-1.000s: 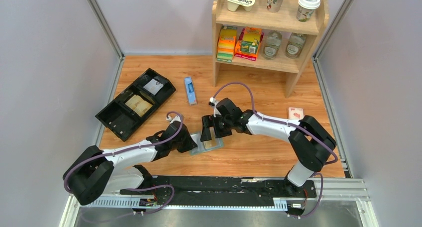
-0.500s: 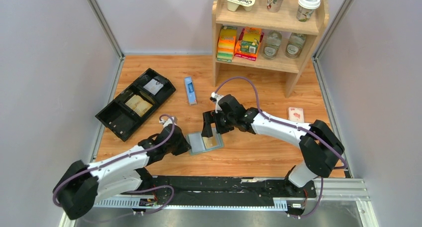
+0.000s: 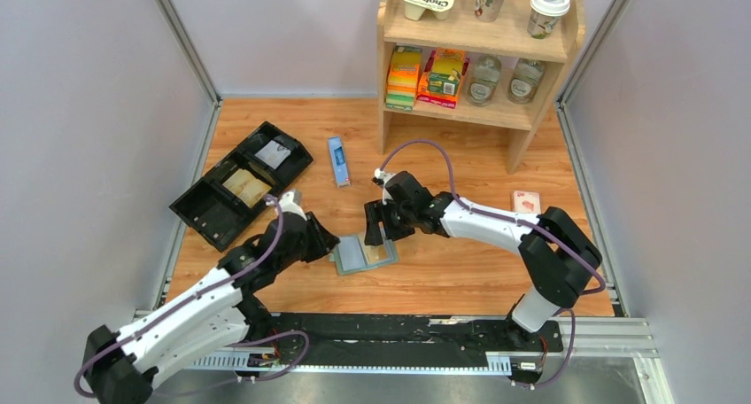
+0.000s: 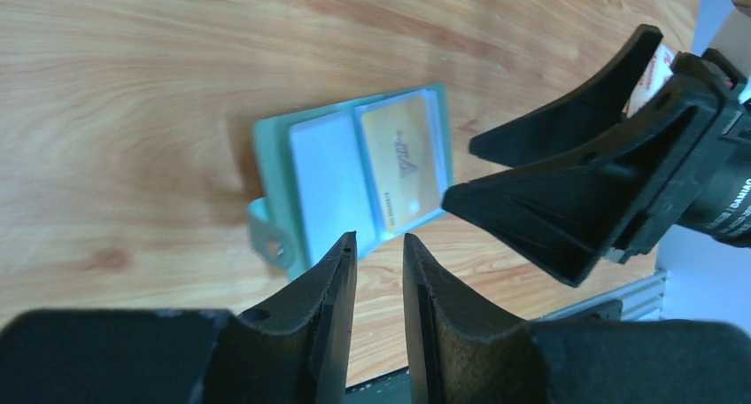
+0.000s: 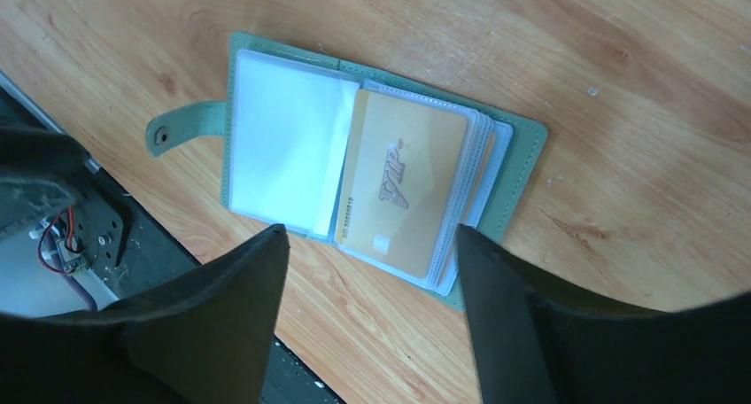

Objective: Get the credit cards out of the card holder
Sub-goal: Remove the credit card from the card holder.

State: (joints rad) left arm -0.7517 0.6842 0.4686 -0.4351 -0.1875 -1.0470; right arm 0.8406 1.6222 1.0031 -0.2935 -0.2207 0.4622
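Fingers of my left claw (image 4: 379,244) stand a narrow slit apart, gripping nothing, just left of the card holder (image 5: 274,147), which lies spread open on the wooden table (image 3: 460,271). One golden credit card (image 5: 403,182) shows on its right page. My right claw (image 5: 372,236) hangs above it, spread wide, empty.

Bright, even light, soft shadows; wrist views seem slightly blurred up close.

The wood-grain tabletop (image 3: 460,156) is enclosed on three sides by plain pale grey walls (image 3: 80,112). A two-tier wooden shelf unit (image 3: 478,41) is set at the far right. Even, diffuse lighting is noted.
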